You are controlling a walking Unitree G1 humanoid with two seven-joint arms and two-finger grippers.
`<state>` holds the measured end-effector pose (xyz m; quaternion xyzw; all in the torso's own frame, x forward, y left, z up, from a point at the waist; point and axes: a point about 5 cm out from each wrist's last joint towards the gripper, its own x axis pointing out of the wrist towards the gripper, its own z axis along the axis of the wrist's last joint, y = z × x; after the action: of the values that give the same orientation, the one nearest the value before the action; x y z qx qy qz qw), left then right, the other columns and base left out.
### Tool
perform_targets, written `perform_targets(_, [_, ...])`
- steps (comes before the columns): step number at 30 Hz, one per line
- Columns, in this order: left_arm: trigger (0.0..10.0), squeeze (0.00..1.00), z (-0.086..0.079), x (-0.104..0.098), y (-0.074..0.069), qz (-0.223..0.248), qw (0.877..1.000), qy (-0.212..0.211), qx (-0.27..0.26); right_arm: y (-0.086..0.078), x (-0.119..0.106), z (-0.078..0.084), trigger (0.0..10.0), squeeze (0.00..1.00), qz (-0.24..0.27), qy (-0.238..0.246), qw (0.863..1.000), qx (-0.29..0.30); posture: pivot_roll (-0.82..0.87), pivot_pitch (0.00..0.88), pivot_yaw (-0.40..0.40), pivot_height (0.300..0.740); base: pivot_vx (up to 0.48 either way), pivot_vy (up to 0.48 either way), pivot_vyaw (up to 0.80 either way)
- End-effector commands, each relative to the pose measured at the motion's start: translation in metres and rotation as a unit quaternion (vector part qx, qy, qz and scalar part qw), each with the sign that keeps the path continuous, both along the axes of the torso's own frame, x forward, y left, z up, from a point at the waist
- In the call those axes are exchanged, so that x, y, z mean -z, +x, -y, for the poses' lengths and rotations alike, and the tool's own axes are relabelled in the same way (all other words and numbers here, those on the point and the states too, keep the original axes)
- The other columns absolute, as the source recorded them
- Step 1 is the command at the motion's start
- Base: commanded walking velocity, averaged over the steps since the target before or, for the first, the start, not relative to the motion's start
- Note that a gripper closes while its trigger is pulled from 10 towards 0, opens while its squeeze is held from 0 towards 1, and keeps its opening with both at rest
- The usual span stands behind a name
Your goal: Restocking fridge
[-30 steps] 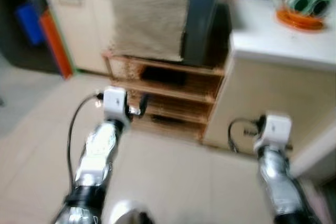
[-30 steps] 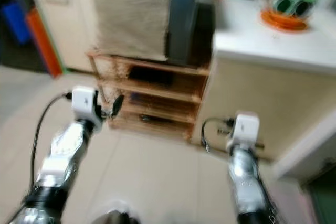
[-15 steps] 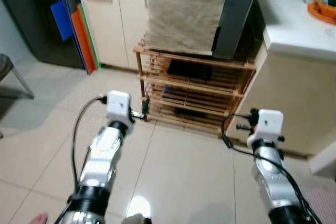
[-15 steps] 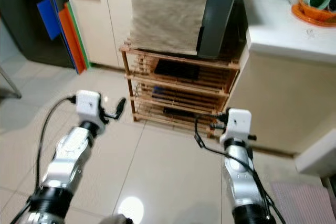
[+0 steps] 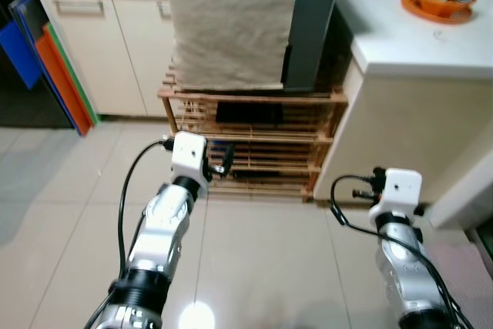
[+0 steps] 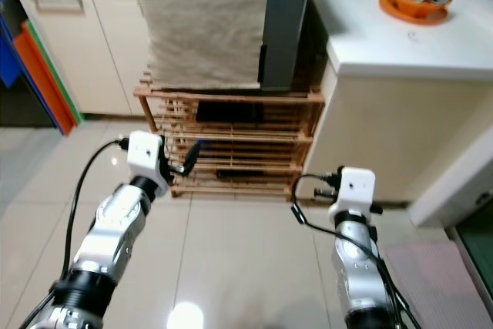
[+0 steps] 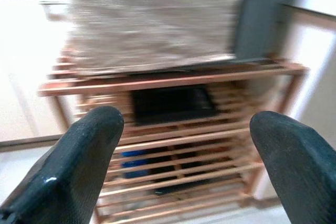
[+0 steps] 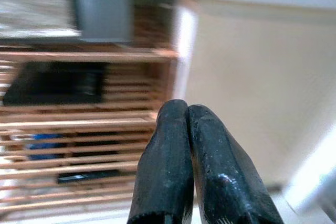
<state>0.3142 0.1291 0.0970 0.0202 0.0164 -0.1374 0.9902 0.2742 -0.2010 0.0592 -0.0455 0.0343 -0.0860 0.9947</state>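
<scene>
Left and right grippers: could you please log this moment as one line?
left gripper: open, empty | right gripper: shut, empty | both raised facing wooden rack | fridge: unseen

Left gripper (image 7: 184,145) fingers wide apart, right gripper (image 8: 188,116) fingers pressed together

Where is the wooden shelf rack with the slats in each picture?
Left eye view: the slatted wooden shelf rack stands centre, beyond the left gripper.
Right eye view: centre, a little left.
Left wrist view: straight ahead between the open black fingers, blurred.
Right wrist view: behind the shut fingers, left half.
Shared landmark: the beige woven cloth hanging above the rack.
</scene>
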Motion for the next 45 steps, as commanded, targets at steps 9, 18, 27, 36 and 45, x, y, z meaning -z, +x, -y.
perform_targets(9, [10.0,0.0,-0.012,0.005,-0.001,-0.01,1.0,0.011,-0.019,-0.01,0.003,-0.011,10.0,0.0,0.0,0.001,0.999,-0.035,-0.04,0.0,-0.005,0.711,0.431,0.0,0.0])
perform_targets(18, [10.0,0.0,-0.011,0.008,0.002,-0.019,0.999,0.022,-0.025,-0.023,0.008,0.009,10.0,0.0,-0.016,-0.01,1.0,-0.012,-0.07,0.0,0.014,0.711,0.053,0.053,-0.26])
perform_targets(27, [10.0,0.0,-0.013,0.011,0.0,-0.033,0.999,0.02,-0.008,-0.052,0.011,0.045,10.0,0.0,-0.024,-0.019,0.998,0.054,-0.11,0.0,0.061,0.711,0.0,0.48,-0.72])
perform_targets(36, [10.0,0.0,-0.017,0.007,0.007,-0.036,0.999,0.023,-0.017,-0.065,0.022,0.046,10.0,0.0,-0.044,-0.022,0.997,0.065,-0.08,0.0,0.059,0.711,0.0,0.48,-0.7])
perform_targets(45, [10.0,0.0,-0.017,0.001,0.013,-0.021,0.999,0.038,-0.028,-0.102,0.04,0.068,10.0,0.0,-0.083,-0.044,0.988,0.121,-0.12,0.0,0.086,0.711,0.0,0.16,-0.08])
